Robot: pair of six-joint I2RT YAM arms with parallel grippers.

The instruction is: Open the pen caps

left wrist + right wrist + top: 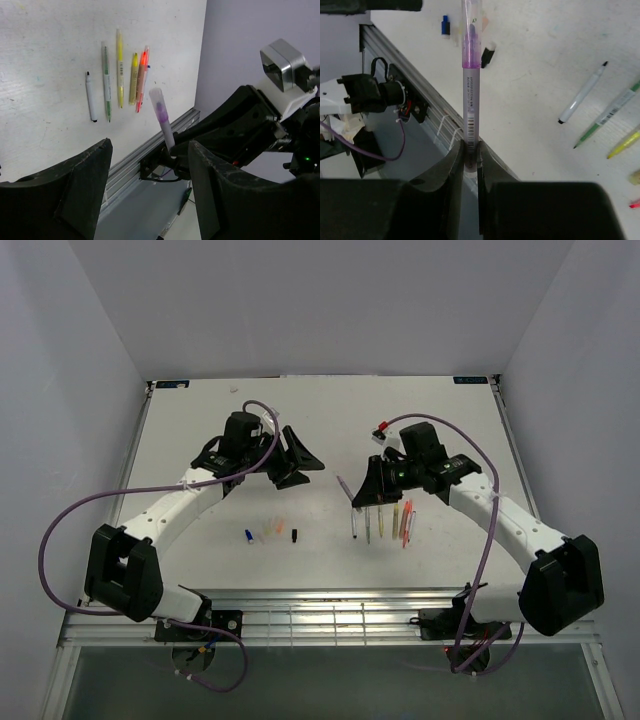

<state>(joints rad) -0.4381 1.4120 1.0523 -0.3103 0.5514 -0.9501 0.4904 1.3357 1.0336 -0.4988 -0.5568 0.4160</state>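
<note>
- The right claw (470,147) is pinched tight on the lower end of a purple pen (470,105). It holds the pen off the table (200,415), tilted, with the capped end pointing toward the left arm.
- A clear cap (157,97) sits on the free end of that pen, with the purple tip showing through it.
- The left claw (300,462) stands wide open and grips nothing. It faces the capped end from a short way off and does not touch it.
- Several loose caps lie in a short row on the table, near the front edge and between the arms, among them a blue cap (249,536), yellow cap (267,529), orange cap (278,526) and black cap (294,535).
- A row of pens (385,522) lies side by side on the table, just nearer the front edge than the right claw and well apart from the loose caps.
- In that row the white pen (90,97) shows a bare black tip. Next to it come a green pen (106,82), then yellow and orange ones.
</note>
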